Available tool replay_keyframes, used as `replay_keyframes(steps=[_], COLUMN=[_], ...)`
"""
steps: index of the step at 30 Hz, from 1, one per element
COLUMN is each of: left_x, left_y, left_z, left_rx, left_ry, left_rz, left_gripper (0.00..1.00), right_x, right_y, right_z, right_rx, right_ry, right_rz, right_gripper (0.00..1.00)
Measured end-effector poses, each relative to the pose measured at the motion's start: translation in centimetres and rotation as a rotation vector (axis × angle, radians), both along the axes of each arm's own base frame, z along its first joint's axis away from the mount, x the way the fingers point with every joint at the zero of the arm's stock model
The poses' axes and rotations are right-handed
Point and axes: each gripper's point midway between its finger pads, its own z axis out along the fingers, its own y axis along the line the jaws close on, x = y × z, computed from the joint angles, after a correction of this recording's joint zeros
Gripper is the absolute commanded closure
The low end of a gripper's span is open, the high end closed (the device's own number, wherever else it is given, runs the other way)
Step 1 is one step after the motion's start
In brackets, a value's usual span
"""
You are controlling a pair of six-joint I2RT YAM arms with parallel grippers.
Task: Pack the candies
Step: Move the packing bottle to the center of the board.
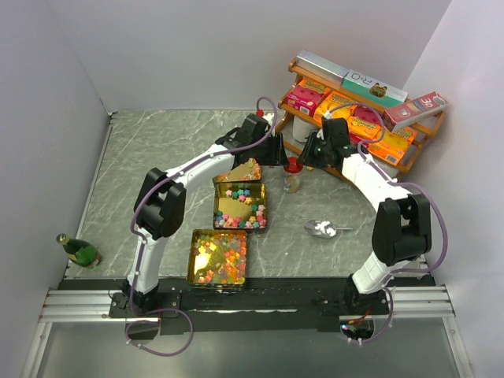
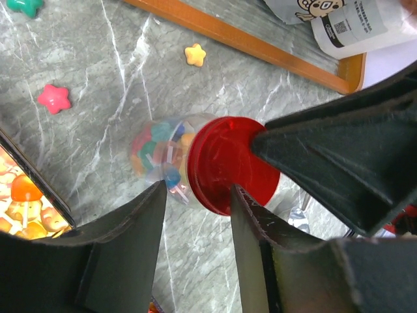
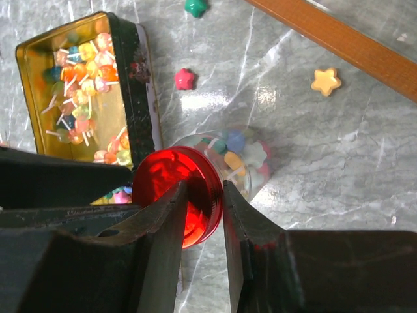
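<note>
A small clear jar [image 2: 156,151] of mixed candies [image 3: 242,151] stands on the marble table under a red lid [image 2: 225,163]. In the top view the lid [image 1: 293,165] sits between both grippers. My left gripper [image 2: 199,189] is open, its tips reaching the jar's near side with the lid's edge in the gap. My right gripper [image 3: 201,189] has its jaws narrowly apart around the lid's rim [image 3: 212,195]; I cannot see if they press on it. Loose star candies [image 2: 53,98] [image 3: 184,78] lie on the table. More candies fill three gold tins [image 1: 264,206] [image 1: 191,256].
A wooden shelf [image 1: 358,110] of snack boxes stands at the back right, its orange rail [image 2: 260,49] close behind the jar. A metal scoop [image 1: 323,228] lies right of the tins. A green bottle [image 1: 79,250] lies at the near left.
</note>
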Motion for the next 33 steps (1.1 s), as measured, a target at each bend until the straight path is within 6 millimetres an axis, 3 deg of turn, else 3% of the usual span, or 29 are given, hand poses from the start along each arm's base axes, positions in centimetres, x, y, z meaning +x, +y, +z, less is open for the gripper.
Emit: replay_keyframes(steps=[11,17,33], left_x=[-0.4,-1.0,-1.1], left_y=[-0.2,-0.6,-0.7], left_z=[-0.5,-0.5,-0.6], left_rx=[-0.007,-0.040,-0.054], left_ry=[-0.002,-0.008,-0.027], left_rz=[-0.030,-0.066,-0.083], left_gripper=[0.47,0.46,0.46], right_x=[-2.2,-3.2,-3.3], right_y=[0.1,-0.2,0.8], right_z=[-0.1,0.0,0.1], right_rx=[0.003,-0.012,-0.051], right_ry=[-0.001,-0.009,-0.108], right_rz=[0.056,0.071,0.072], right_gripper=[0.53,0.56,0.65])
